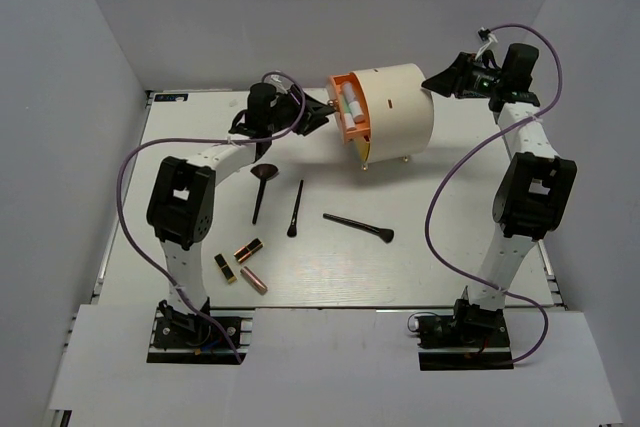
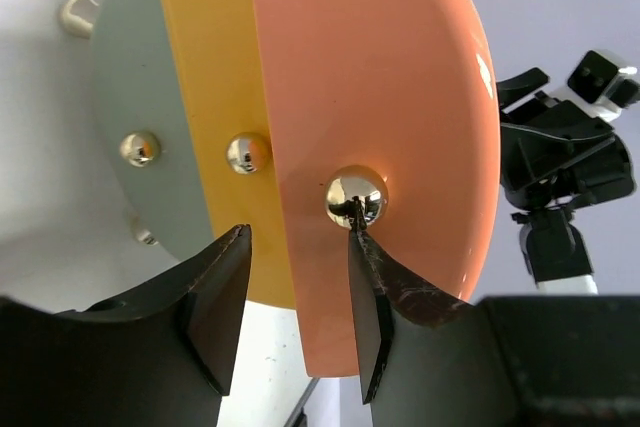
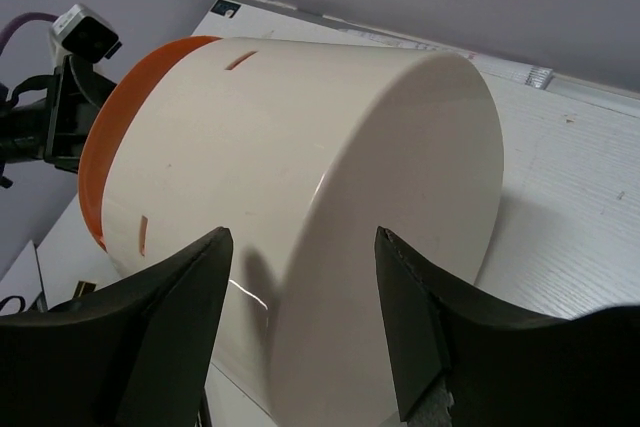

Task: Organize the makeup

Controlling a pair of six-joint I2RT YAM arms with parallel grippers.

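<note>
Some makeup tubes already in the open orange drawer, the rest loose on the table (image 1: pixel 450 247). Three brushes: wide-head brush (image 1: pixel 262 187) and the middle one run roughly near-to-far, the third brush (image 1: pixel 358 228) lies mostly left-to-right. Three lipsticks (image 1: pixel 248 248) are clustered nearer the front edge, just beside the left arm's lower link.

Left gripper (image 2: pixel 295 277) sits at the orange drawer (image 1: pixel 350 112) front of the cream cylinder (image 1: pixel 395 112), jaws apart and empty. One fingertip touches the gold knob (image 2: pixel 355 197) (knob at the tip, not between the jaws).

Right gripper (image 3: pixel 300 317) is at the cylinder's back end, jaws spread and holding nothing.

Key relation: all loose makeup lies toward the near side from the left gripper, wide-head brush closest, so the left arm looks the likely picker. Bare table right of the brushes gives room. The lipsticks are tight against the arm and near the edge.
</note>
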